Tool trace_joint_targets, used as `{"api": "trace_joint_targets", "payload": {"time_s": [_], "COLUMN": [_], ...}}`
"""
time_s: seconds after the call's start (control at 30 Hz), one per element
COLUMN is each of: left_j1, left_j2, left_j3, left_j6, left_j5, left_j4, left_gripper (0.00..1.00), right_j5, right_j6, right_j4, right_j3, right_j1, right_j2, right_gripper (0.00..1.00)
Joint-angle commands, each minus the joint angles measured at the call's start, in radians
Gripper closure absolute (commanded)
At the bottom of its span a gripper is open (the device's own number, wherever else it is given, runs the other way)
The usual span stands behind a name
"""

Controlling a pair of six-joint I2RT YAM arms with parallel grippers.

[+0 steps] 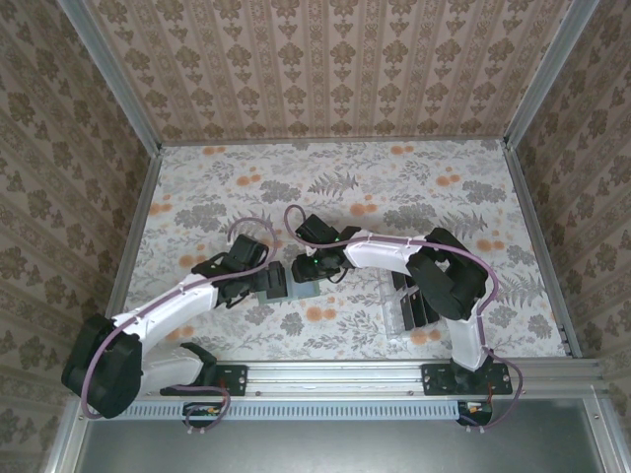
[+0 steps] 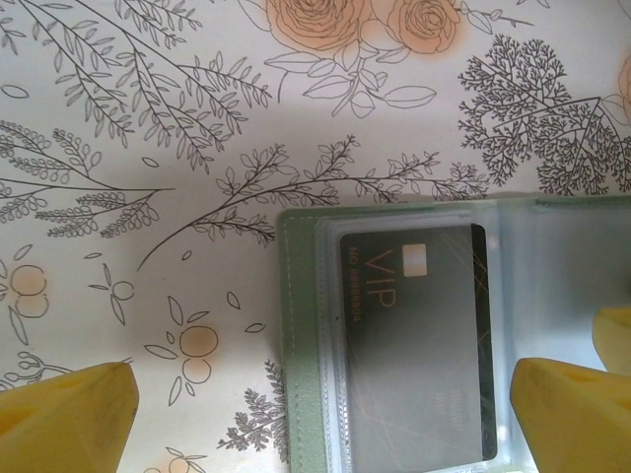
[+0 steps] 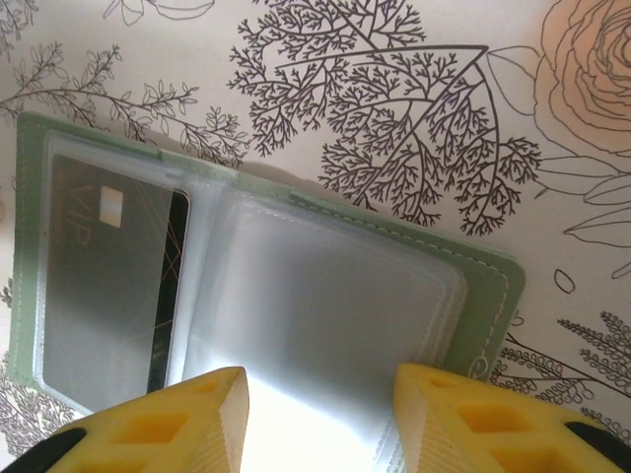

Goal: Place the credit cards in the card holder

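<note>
I am hovering my left gripper [image 2: 317,394] with its yellow fingers [image 2: 69,414] spread as wide as they go and nothing between them. The card holder [image 2: 301,345] is lying directly under that gap, opened flat on the floral tablecloth [image 2: 148,148], its left edge sitting nearer my left finger and its spine running off toward my right finger.

It is showing a sage-green border with pale stitching and a grey-blue inside covered by clear plastic sleeves. One black card [image 2: 414,345] is sitting inside the sleeve below this hand. It is showing a gold "VIP", a small pale chip square and a line of fine print along one edge.

I am holding my right gripper [image 3: 320,394] over the other half of the card holder [image 3: 488,305]. Its fingers [image 3: 197,419] are standing partly apart, clamping nothing that I can see. A loose, shiny sleeve page is bulging up in the gap between them, and I cannot tell whether the tips are touching it. The sleeved card [image 3: 108,286] is lying out past my left finger.

From above, the card holder [image 1: 301,292] is resting between my two grippers. A clear rack [image 1: 409,307] is standing behind my right wrist, beside the forearm, with dark cards [image 1: 422,307] in it.
</note>
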Motion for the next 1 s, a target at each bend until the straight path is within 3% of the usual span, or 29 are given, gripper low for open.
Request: {"api": "trace_joint_targets", "payload": {"time_s": [0.0,0.5,0.97], "left_j1": [-0.018,-0.064,-0.128], "left_j2": [-0.012,-0.132,-0.072], "left_j3": [-0.027,-0.127,-0.117], "left_j6": [-0.016,-0.026,-0.018], "left_j5": [-0.013,-0.012,-0.032], "left_j4": [0.017,0.075,0.141], "left_gripper": [0.0,0.0,0.0], "right_j5": [-0.05,-0.165,-0.196], "right_j6": [0.085,0.32,0.369], "right_j4": [0.052,0.285,0.339], "right_j3": [-0.052,-0.139,-0.154], "right_j1": [-0.001,-0.018,-0.028], "right_j2": [0.028,0.036,0.046], "right_gripper": [0.54,0.54,0.54]}}
